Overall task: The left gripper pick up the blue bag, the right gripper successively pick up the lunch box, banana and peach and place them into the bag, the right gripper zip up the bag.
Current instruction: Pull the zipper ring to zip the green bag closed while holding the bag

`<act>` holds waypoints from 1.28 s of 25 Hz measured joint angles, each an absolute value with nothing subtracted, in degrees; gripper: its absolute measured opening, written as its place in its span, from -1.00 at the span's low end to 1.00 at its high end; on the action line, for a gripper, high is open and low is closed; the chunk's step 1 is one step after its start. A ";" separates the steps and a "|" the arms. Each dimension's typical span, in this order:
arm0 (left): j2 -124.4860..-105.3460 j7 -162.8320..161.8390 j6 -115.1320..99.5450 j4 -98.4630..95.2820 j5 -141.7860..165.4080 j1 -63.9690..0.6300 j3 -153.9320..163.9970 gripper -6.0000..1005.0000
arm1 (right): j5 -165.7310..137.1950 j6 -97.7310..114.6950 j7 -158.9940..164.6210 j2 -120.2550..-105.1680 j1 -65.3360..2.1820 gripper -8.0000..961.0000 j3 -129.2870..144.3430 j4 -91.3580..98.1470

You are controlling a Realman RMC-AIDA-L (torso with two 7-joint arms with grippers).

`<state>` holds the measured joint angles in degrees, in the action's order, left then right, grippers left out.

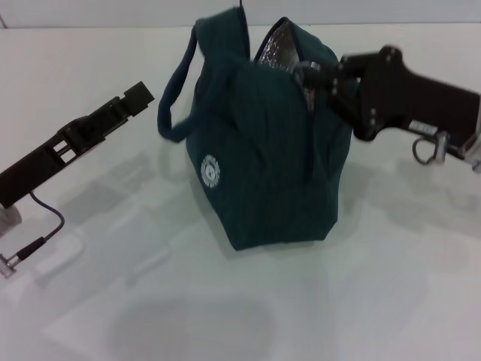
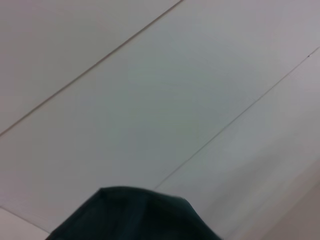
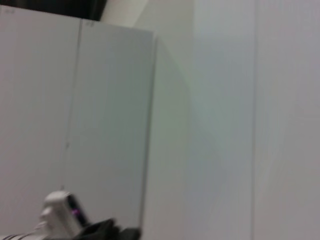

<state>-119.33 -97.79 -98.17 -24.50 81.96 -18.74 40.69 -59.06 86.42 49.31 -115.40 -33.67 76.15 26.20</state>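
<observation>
- The bag [image 1: 263,150], dark blue-green, stands upright on the white table [image 1: 225,316], near the middle of the head view.
- Its top is partly open; silver lining [image 1: 274,51] shows inside the mouth.
- A round white logo [image 1: 210,171] sits on the bag's front face, toward the left.
- A handle strap [image 1: 174,94] loops out from the bag's left side; the zipper line runs down the front on the right.
- The right gripper [image 1: 310,75] is at the bag's upper right edge, by the opening, its tip touching or just against the fabric near the zipper line. Whether its fingers are apart or pinched on anything cannot be told.
- The left gripper [image 1: 137,95] hovers off to the bag's left, clear of the strap, holding nothing. Whether its fingers are apart or together cannot be told.
- A cable [image 1: 41,226] runs from the left arm to a plug at the arm's own wrist.
- The left wrist view shows only a dark corner of the bag [image 2: 135,215] against pale wall panels.
- The right wrist view shows pale panels and a small silver part at the lower edge; no bag visible there.
- Lunch box, banana and peach are out of sight in all views.
</observation>
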 joint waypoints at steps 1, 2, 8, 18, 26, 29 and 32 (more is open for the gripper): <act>-119.34 -97.39 -98.21 -24.43 81.81 -18.64 40.69 0.75 | -58.70 85.95 49.32 -115.37 -33.94 -0.95 75.72 26.30; -119.34 -97.25 -98.23 -24.41 81.76 -18.63 40.69 0.75 | -58.45 85.37 49.25 -115.38 -34.32 -0.95 75.22 26.45; -119.36 -97.13 -98.28 -24.38 81.69 -18.63 40.75 0.75 | -58.49 82.92 49.19 -115.81 -36.64 -0.95 75.01 25.91; -119.03 -95.76 -99.13 -24.73 82.06 -17.27 40.83 0.75 | -53.63 82.06 49.01 -116.20 -40.95 -0.95 86.87 25.65; -118.60 -92.71 -99.15 -24.86 81.43 -15.20 39.45 0.75 | -51.37 81.14 49.25 -116.19 -42.46 -0.95 90.87 25.90; -118.58 -91.06 -99.15 -24.87 81.39 -14.60 38.29 0.75 | -50.05 80.03 49.28 -116.19 -42.74 -0.95 93.24 25.91; -118.37 -89.67 -99.14 -24.87 82.29 -14.35 38.26 0.75 | -46.68 77.68 49.33 -116.19 -43.42 -0.95 97.42 25.96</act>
<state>-118.37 -89.67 -99.14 -24.87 82.29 -14.35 38.26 -46.68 77.68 49.33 -116.19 -43.42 97.42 25.96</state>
